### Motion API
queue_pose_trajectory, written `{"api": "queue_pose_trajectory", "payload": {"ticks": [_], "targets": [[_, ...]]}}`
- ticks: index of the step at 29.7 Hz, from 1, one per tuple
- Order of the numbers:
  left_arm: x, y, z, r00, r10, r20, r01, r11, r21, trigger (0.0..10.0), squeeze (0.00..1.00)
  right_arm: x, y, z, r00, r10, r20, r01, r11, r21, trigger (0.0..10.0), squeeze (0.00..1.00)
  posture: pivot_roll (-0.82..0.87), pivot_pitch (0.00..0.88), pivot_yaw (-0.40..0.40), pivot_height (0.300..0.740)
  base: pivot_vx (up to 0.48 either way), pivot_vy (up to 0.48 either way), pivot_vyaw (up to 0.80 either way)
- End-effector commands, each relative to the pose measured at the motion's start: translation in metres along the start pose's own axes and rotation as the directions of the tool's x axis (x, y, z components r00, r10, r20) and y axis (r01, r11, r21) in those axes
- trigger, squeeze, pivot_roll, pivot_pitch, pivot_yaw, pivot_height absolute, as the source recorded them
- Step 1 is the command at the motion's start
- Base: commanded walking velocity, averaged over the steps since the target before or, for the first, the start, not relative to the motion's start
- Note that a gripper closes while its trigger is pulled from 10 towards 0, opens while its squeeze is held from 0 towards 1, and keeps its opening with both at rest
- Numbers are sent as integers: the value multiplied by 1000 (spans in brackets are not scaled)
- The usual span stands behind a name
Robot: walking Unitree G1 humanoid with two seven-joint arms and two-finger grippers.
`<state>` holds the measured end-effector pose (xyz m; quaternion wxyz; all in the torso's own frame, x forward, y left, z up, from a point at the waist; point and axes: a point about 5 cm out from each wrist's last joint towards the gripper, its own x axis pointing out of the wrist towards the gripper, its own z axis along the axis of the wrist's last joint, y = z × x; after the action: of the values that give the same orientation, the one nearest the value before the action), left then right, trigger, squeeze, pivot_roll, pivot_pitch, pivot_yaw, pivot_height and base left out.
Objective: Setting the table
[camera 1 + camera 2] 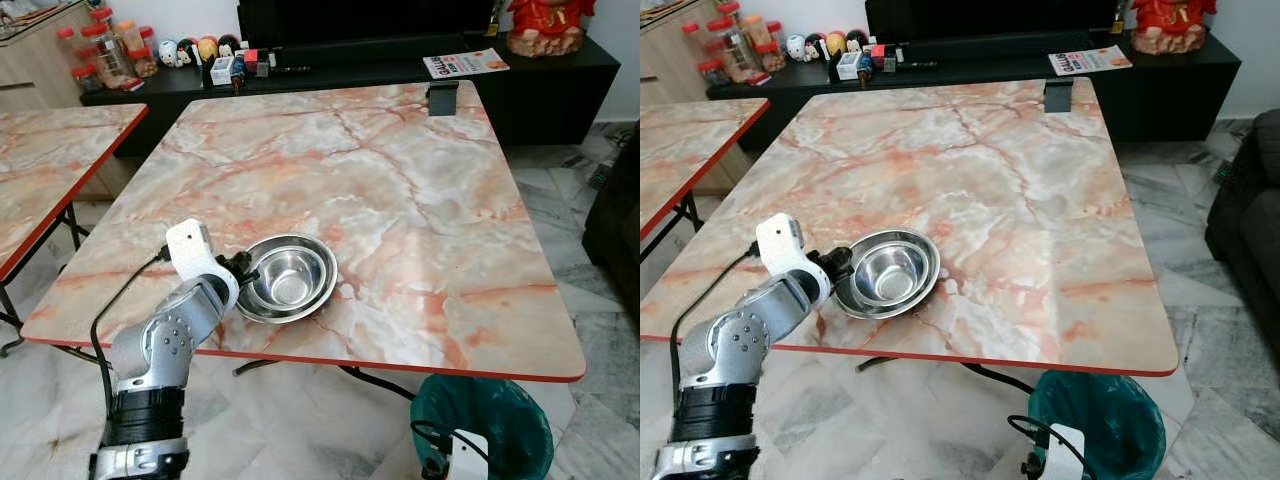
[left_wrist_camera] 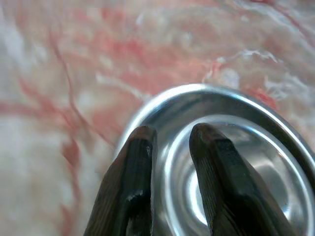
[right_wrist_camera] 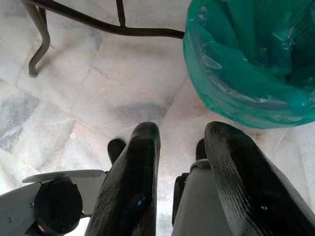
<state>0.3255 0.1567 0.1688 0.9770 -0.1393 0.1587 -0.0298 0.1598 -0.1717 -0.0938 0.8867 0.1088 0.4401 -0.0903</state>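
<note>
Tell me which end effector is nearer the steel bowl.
Left. The left end effector straddles the steel bowl's rim on the table; the right end effector hangs low over the floor beside the green bin.

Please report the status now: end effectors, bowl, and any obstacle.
Left end effector open near rim of steel bowl on marble table. Right end effector idle, open, low beside green bin. Nothing near bowl.

The left tool's (image 1: 240, 268) fingertips were visible at the bowl's (image 1: 288, 277) rim; the second counter (image 1: 50, 170) was cut off at the picture's edge.
</note>
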Motion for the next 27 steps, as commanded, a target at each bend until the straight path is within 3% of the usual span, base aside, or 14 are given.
{"api": "queue_pose_trajectory", "payload": {"ticks": [1,6,8,9,11,12,13,19,23,24,25,27], "targets": [[-3,-4,13,998,-16,56,12,998,66,10000,0,-1,2,-3,1000,-1,-8,1,1000,11,10000,0,95,37,143,740,0,0,0],[-6,-5,24,991,-48,124,32,991,131,10000,0,0,2,-3,1000,-1,-8,1,1000,11,10000,0,96,35,143,740,0,0,0],[-8,3,35,971,-41,234,-8,979,203,10000,0,0,3,-2,1000,0,-6,0,1000,11,10000,0,95,31,141,740,0,0,0],[-8,3,35,971,-41,234,-8,979,203,10000,0,0,3,-2,1000,0,-6,0,1000,11,10000,0,95,31,141,740,0,0,0],[-14,23,47,911,33,411,-172,936,306,10000,0,0,3,0,1000,2,0,-2,1000,10,10000,0,95,23,139,740,0,0,0],[-14,23,47,911,33,411,-172,936,306,10000,0,0,3,0,1000,2,0,-2,1000,10,10000,0,95,23,139,740,0,0,0],[-17,32,46,883,49,466,-236,906,351,10000,0,1,3,2,1000,2,5,-2,1000,10,10000,0,97,21,132,740,0,0,0],[-29,74,22,813,175,555,-410,849,333,10000,0,2,3,7,1000,14,22,-14,1000,-3,10000,0,106,20,112,740,0,0,0],[-40,103,-8,782,276,559,-512,795,324,10000,0,2,2,10,999,23,31,-22,1000,-11,10000,0,113,20,93,740,0,0,0],[-47,118,-18,757,334,561,-565,765,308,10000,0,2,2,11,999,25,32,-25,1000,-16,10000,0,111,21,89,740,0,0,0],[-47,118,-18,757,334,561,-565,765,308,10000,0,2,2,11,999,25,32,-25,1000,-16,10000,0,111,21,89,740,0,0,0],[-59,133,-28,722,396,567,-623,728,286,10000,0,3,1,13,999,28,36,-28,999,-24,10000,0,118,23,76,740,0,0,0]]}}
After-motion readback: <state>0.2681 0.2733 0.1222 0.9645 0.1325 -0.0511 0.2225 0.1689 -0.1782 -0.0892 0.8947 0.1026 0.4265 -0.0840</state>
